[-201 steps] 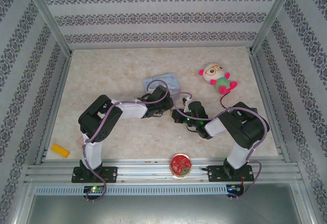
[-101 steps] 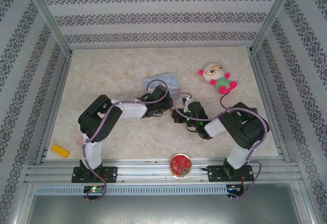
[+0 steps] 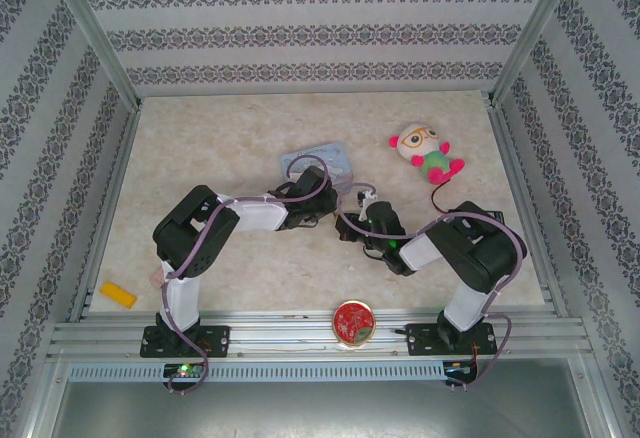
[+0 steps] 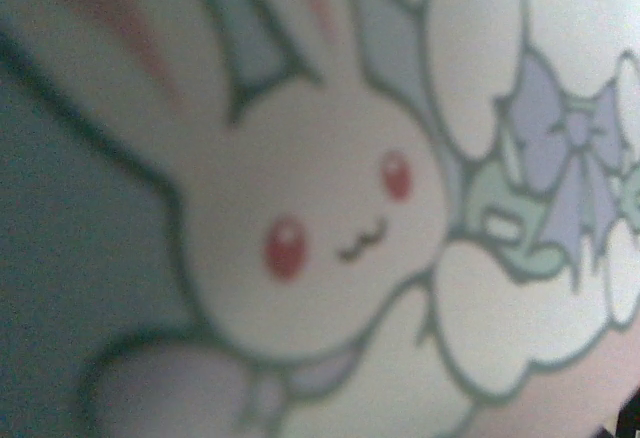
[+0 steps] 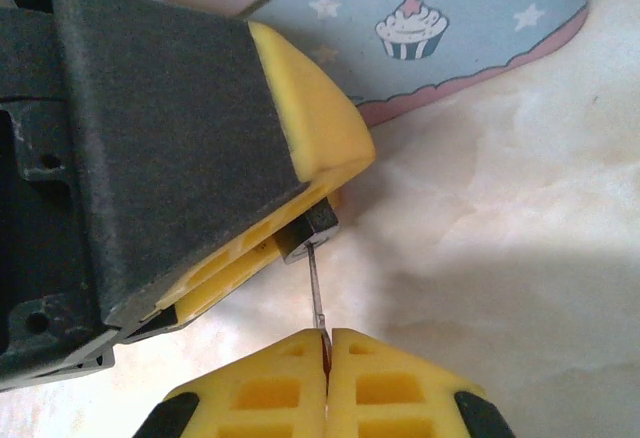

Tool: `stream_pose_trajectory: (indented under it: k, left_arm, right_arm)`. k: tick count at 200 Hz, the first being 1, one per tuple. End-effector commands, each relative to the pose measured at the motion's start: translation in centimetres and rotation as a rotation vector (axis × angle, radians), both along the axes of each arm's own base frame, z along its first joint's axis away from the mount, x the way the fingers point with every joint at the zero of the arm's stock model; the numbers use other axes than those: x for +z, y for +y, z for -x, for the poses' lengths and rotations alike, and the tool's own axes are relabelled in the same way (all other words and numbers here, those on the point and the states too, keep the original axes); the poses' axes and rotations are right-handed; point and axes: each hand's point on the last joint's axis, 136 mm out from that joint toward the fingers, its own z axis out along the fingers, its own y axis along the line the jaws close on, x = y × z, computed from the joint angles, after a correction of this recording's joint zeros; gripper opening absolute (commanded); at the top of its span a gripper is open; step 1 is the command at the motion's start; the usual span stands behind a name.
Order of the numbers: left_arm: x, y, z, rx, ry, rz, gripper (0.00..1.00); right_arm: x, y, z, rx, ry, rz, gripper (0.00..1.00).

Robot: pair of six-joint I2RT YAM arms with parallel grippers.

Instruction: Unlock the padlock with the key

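Greyish thin metal key (image 5: 316,293) pinched in closed yellow tips of right gripper (image 5: 327,358), its end at tiny dark-bodied padlock (image 5: 308,230) clamped by left gripper (image 5: 298,220), just beside light-blue cartoon tin (image 5: 450,18). Risk: twisting off-axis bends slender key, or padlock rotates in pads

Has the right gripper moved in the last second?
No. In the top view the right gripper has stayed in the same place.

Thin key (image 5: 316,293) (upright) touches the small dark padlock (image 5: 306,230).
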Motion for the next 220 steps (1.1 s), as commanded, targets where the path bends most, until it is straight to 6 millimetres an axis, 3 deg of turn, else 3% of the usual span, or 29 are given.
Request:
stream_pose_trajectory:
  k: [1, 57, 120, 186, 220]
  left_arm:
    - [0.7, -1.0, 1.0, -0.032, 0.022, 0.043, 0.0]
    - [0.4, -1.0, 1.2, -0.029, 0.031, 0.052, 0.0]
    - [0.4, -0.7, 1.4, -0.025, 0.03, 0.044, 0.0]
    - [0.5, -0.6, 1.3, -0.02, 0.028, 0.048, 0.0]
    - [0.5, -0.8, 1.4, -0.023, 0.031, 0.052, 0.0]
  right_arm:
    - [4.1, 2.4, -1.8, 0.007, -0.13, -0.11, 0.0]
    - [4.0, 3.1, -1.7, -0.024, -0.134, -0.148, 0.0]
    - [4.1, 1.0, -2.2, -0.076, -0.142, -0.149, 0.0]
    - [4.1, 0.0, -2.0, -0.09, -0.148, -0.142, 0.0]
    - [4.0, 0.5, -1.9, -0.07, -0.143, -0.152, 0.0]
